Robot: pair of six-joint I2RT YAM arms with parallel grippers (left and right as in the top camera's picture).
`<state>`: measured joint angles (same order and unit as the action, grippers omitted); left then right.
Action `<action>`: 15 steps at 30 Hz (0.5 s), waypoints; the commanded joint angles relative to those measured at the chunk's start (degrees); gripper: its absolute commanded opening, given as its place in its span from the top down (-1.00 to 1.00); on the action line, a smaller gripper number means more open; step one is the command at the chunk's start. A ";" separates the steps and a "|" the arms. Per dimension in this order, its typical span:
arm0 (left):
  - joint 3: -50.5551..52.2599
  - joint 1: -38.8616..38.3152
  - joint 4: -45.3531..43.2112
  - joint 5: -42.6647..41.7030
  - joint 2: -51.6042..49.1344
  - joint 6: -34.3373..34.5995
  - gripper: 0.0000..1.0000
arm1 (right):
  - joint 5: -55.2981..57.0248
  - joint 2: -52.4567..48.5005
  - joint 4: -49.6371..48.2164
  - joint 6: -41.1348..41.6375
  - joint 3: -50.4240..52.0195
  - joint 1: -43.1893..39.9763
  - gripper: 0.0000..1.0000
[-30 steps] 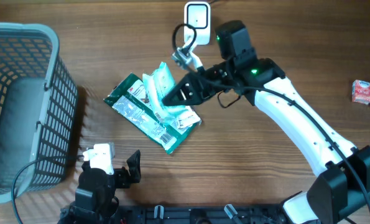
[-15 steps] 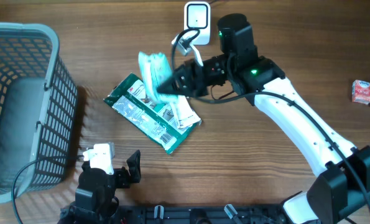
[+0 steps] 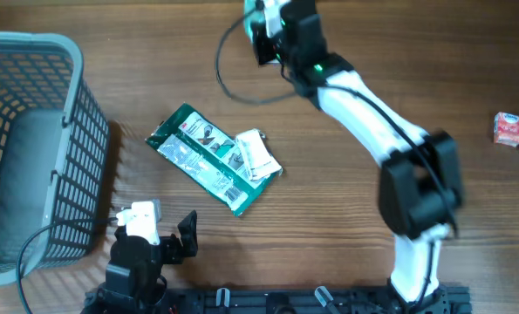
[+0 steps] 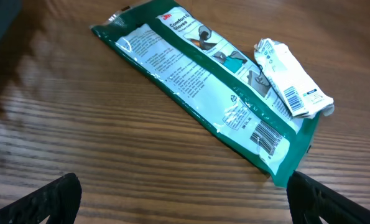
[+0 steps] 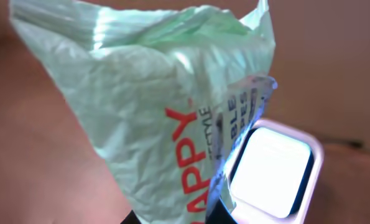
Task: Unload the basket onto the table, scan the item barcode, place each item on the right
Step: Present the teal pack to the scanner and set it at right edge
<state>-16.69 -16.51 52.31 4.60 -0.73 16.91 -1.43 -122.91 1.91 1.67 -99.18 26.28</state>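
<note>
The right gripper is clamped almost fully closed on the bottom end of a pale green packet, out at the far edge of the table. The packet stands up from the jaws with its long axis pointing away from them. Its loose flap overlaps the lit window of the scanner just behind it. No barcode shows. The left gripper hangs wide open and empty, well apart, short of a long green pack and a small white packet.
</note>
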 commanded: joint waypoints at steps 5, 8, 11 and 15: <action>0.04 -0.26 -0.15 -0.07 0.37 0.46 -1.00 | 14.69 -16.44 0.04 -3.98 -16.06 -0.46 0.91; 0.04 -0.26 -0.15 -0.07 0.37 0.46 -1.00 | 19.04 -17.29 1.38 -2.86 -16.06 -0.50 0.91; 0.04 -0.26 -0.15 -0.07 0.37 0.46 -1.00 | 23.58 -14.53 5.11 -2.62 -16.96 -0.50 0.91; 0.04 -0.26 -0.15 -0.07 0.37 0.46 -1.00 | 28.33 -4.96 20.44 1.16 -17.90 -1.01 0.91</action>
<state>-16.69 -16.51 52.34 4.58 -0.75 16.91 20.14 -137.36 15.51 -0.75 -114.98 26.02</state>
